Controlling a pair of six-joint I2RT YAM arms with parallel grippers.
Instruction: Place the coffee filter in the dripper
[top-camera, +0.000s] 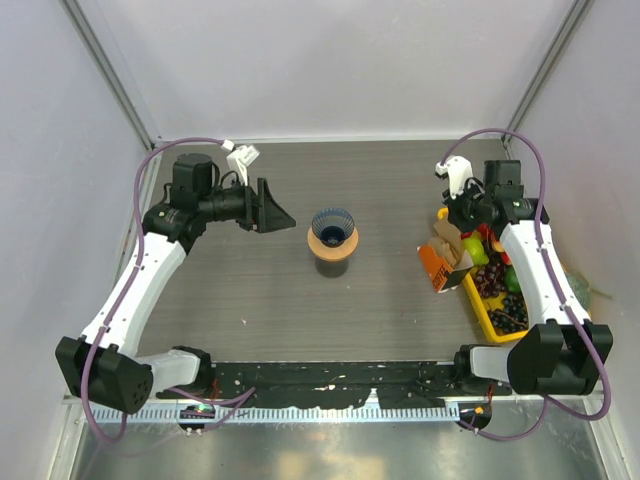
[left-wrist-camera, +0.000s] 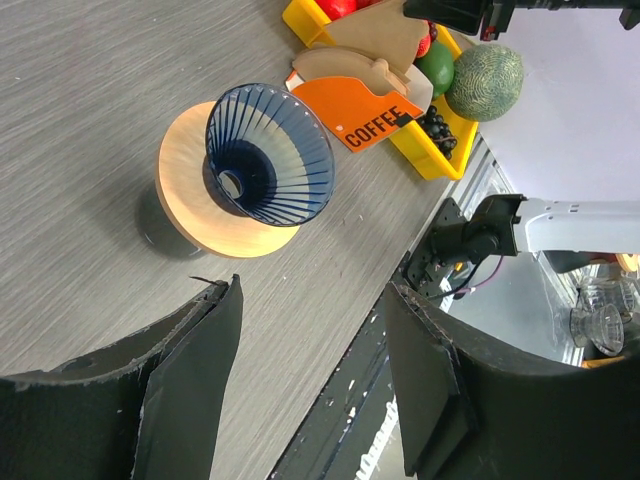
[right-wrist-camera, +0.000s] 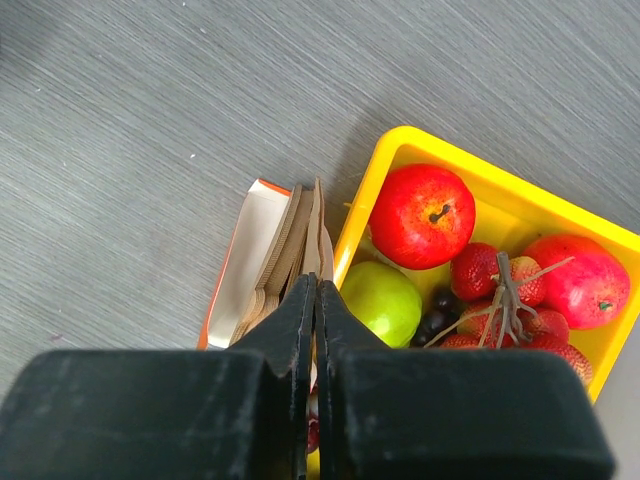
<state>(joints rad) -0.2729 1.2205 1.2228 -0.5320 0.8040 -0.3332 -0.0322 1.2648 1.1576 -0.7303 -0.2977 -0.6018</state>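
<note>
Grey wood-grain table (top-camera: 250, 300) fills the overhead view between pale walls. The left claw (top-camera: 278, 208) hangs spread and empty, and the dripper (top-camera: 333, 236) stands off to its right, well apart. The right claw (top-camera: 458, 222) sits over an orange box (top-camera: 436, 266). The coffee filter (top-camera: 446, 238) shows as a tan sliver rising from that box just beneath the claw, beside a yellow tray (top-camera: 487, 318). From the left wrist, two dark fingers (left-wrist-camera: 205, 345) stand wide with nothing between them. Ahead of them the dripper is a dark blue ribbed cone, translucent, with a small hole at its bottom, seated in a round pale wooden ring (left-wrist-camera: 190, 200). The box, lettered COFFEE, lies farther beyond. From the right wrist, the jaws are pressed tightly together, their tips at the top edge of the filter. It is thin brown paper, one of several sheets standing on edge in the open box. Whether a sheet is caught between the tips cannot be told. A green fruit (right-wrist-camera: 422, 215) lies just right of the tips in the tray.
</note>
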